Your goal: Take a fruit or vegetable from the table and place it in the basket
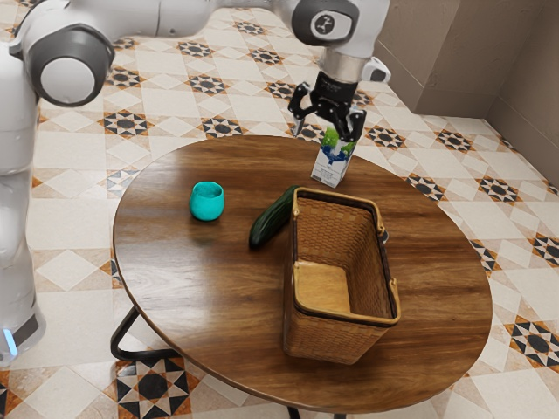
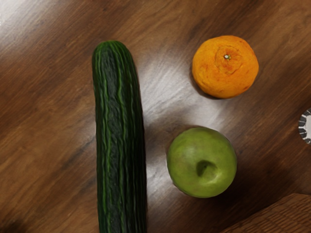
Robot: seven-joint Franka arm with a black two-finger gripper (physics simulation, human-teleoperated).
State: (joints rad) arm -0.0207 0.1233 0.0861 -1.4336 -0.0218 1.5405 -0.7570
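The rectangular brown wicker basket (image 1: 319, 343) stands nearest on the round brown wooden desk (image 1: 201, 297). Outside it lie the long dark-green cucumber (image 1: 270, 222), smooth green apple (image 2: 201, 162) and round orange fruit (image 2: 226, 67). Beyond are a rounded turquoise cup (image 1: 207, 202), then a white-blue-green carton (image 1: 329, 168). The black two-finger tool (image 1: 323, 134) hangs above, spread wide, empty.

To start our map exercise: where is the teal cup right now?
The teal cup stands on the table toward the exterior view's left, with the cucumber between it and the basket.
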